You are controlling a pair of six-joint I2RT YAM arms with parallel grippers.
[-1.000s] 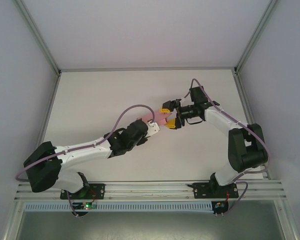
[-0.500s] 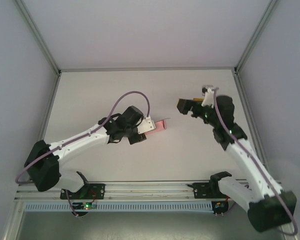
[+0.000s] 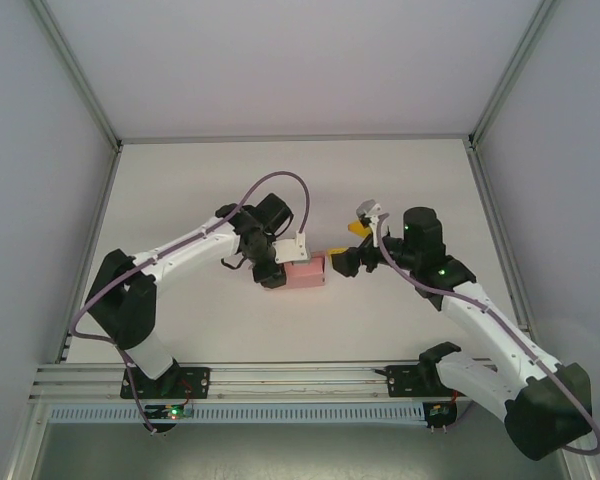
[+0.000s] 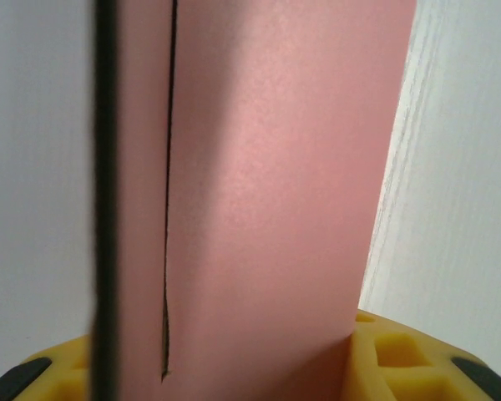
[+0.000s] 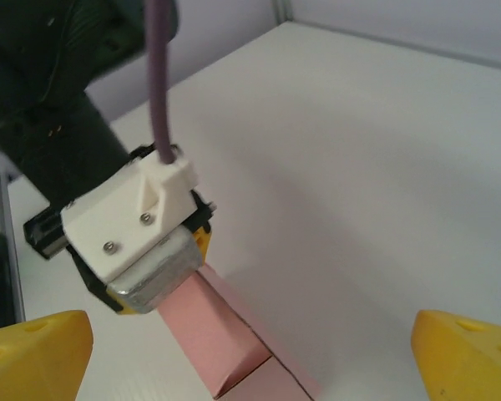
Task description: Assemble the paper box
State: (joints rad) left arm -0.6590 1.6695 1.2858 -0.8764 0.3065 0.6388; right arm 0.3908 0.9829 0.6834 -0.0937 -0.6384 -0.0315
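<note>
The pink paper box (image 3: 306, 272) is folded into a small rectangular shape and lies low at the table's middle. My left gripper (image 3: 288, 268) is shut on its left end. In the left wrist view the paper box (image 4: 267, 184) stands between the yellow fingertips (image 4: 401, 361), with a thin dark slit along one wall, held by my left gripper (image 4: 225, 372). My right gripper (image 3: 352, 245) hangs open just right of the box, not touching it. The right wrist view shows the paper box (image 5: 225, 334) between the wide-apart fingers of my right gripper (image 5: 250, 357), and the left gripper (image 5: 146, 242) clamping its far end.
The white table (image 3: 200, 190) is bounded by a metal frame, with a rail (image 3: 300, 378) along the near edge. The left arm's purple cable (image 3: 280, 180) loops above its wrist. Bare table lies behind both grippers.
My left gripper has carried the pink box down and toward the near side. My right arm, which had swung up and away, has come back and now hangs open beside the box's right end.
</note>
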